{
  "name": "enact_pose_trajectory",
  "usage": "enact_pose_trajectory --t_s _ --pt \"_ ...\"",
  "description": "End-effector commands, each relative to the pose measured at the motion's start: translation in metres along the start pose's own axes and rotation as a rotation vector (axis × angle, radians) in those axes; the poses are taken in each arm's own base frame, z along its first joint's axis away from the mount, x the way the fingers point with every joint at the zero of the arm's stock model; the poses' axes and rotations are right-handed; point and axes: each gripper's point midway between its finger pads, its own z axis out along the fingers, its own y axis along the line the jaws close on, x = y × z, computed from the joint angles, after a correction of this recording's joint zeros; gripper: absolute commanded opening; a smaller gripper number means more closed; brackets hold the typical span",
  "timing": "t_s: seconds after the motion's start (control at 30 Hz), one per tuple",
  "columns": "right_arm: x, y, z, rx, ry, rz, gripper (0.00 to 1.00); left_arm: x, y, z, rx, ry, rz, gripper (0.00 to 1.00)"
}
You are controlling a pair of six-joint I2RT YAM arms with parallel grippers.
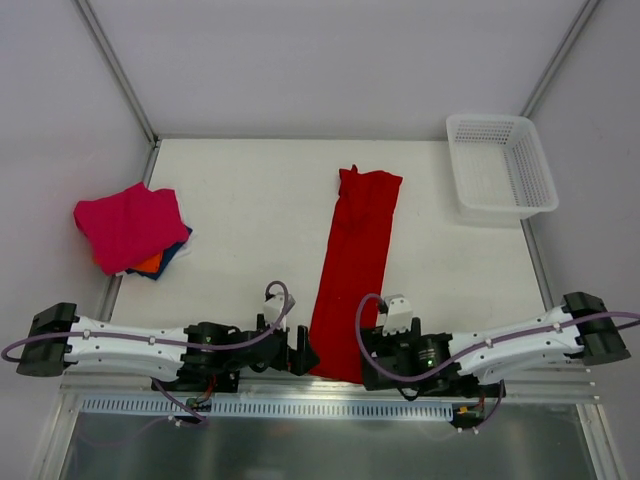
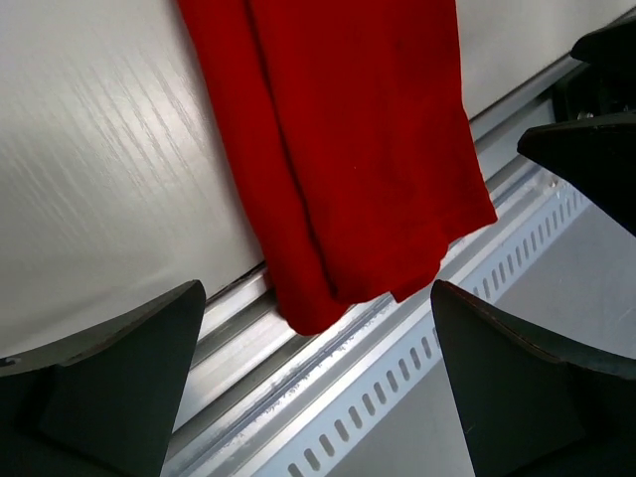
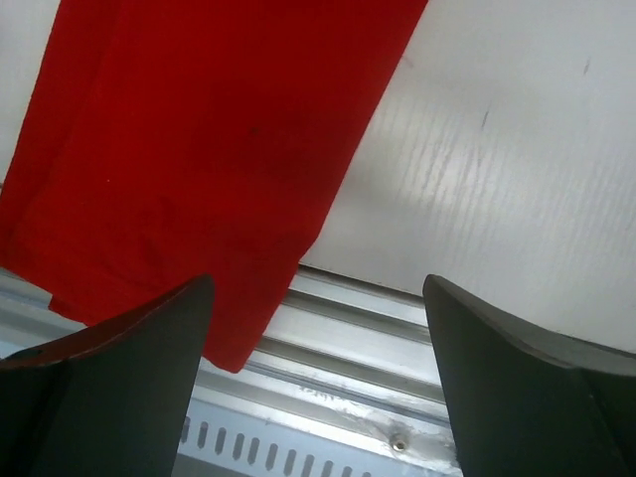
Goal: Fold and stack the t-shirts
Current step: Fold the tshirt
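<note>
- The white desk (image 1: 250, 200) fills the middle of the top view, with a slotted metal rail (image 2: 328, 397) along its lower edge.
- A bright red t-shirt (image 1: 355, 265), folded into a long narrow strip, runs from upper centre down to the bottom edge of the desk. Its lower end hangs over onto the rail.
- A white mesh basket (image 1: 488, 119) sits at the upper right corner.
- At the left edge lies a stack of shirts: a magenta-pink t-shirt (image 1: 128, 225) on top, with an orange t-shirt (image 1: 150, 264) and a dark blue t-shirt (image 1: 176, 250) peeking out beneath.
- The left end effector (image 2: 313, 298) is spread wide just left of the strip's lower end.
- The right end effector (image 3: 316, 288) is also spread wide, just right of that end.
</note>
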Motion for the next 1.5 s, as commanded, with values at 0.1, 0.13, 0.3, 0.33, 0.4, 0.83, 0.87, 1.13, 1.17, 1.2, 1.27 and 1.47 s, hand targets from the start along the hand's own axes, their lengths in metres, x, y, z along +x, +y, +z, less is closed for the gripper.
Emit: enact_pose_trajectory --t_s 0.1,0.13,0.3,0.33,0.4,0.83,0.87,1.13,1.17,1.2,1.27,1.47 --pt "0.009 0.028 -0.002 -0.025 -0.073 0.216 0.91 0.009 -0.027 0.004 0.176 -0.001 -0.089 0.99" --pt "0.012 0.026 -0.002 -0.026 -0.075 0.225 0.91 0.013 -0.028 0.005 0.19 0.013 -0.097 0.99" --pt "0.026 0.025 -0.012 0.01 -0.075 0.237 0.91 0.024 -0.028 0.01 0.198 0.037 -0.106 0.99" --pt "0.029 0.024 -0.011 0.034 -0.079 0.217 0.91 0.028 -0.025 0.013 0.185 0.046 -0.102 0.99" --pt "0.033 0.031 -0.013 0.032 -0.073 0.223 0.91 0.03 -0.029 0.013 0.206 0.05 -0.108 0.99" --pt "0.06 0.067 -0.003 -0.026 -0.082 0.286 0.86 0.048 -0.03 0.018 0.185 0.079 -0.12 0.99" --pt "0.06 0.069 -0.003 -0.027 -0.081 0.287 0.85 0.049 -0.03 0.018 0.184 0.08 -0.121 0.99" --pt "0.062 0.068 0.004 -0.024 -0.101 0.298 0.64 0.052 -0.026 0.02 0.139 0.083 -0.119 0.75" --pt "0.063 0.066 0.005 -0.021 -0.101 0.3 0.63 0.053 -0.025 0.021 0.132 0.086 -0.115 0.72" --pt "0.064 0.066 0.005 -0.02 -0.102 0.302 0.62 0.053 -0.026 0.021 0.132 0.087 -0.115 0.69" --pt "0.065 0.064 0.006 -0.013 -0.1 0.3 0.59 0.053 -0.025 0.022 0.122 0.09 -0.113 0.61" --pt "0.065 0.061 0.006 0.019 -0.106 0.279 0.46 0.058 -0.023 0.024 0.097 0.109 -0.101 0.41"
